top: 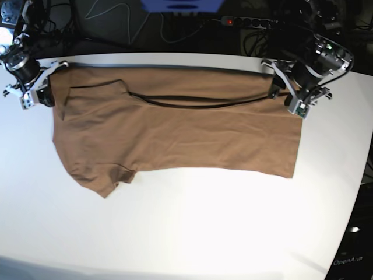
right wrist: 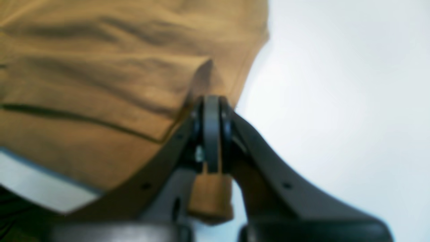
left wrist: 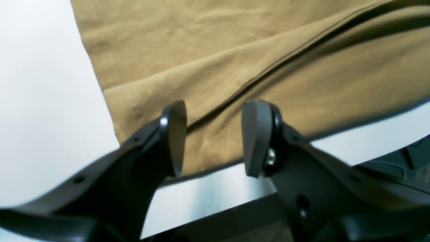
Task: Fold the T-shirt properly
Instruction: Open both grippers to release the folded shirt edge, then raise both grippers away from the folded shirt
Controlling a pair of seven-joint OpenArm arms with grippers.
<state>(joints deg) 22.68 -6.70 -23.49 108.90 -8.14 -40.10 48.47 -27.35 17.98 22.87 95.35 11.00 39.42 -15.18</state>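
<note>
T-shirt (top: 175, 125): tan-brown, flat on the white table (top: 192, 227), spread across the upper half of the base view; far long edge folded over toward the middle, fold edge showing as a dark line across the upper part; one short sleeve sticks out at lower left.
Left tool (left wrist: 213, 137): released, pads apart with a clear gap, nothing between them; it sits over the shirt's corner near the table edge, in base view at upper right (top: 289, 93).
Right tool (right wrist: 211, 134): clenched on T-shirt cloth, pads pressed together, a tab of tan cloth hanging out below them; in base view at upper left (top: 36, 93), at the shirt's corner.
Table: white, bare in the lower half of the base view.
Background: cables and a power strip (top: 247, 22) behind the far table edge.
</note>
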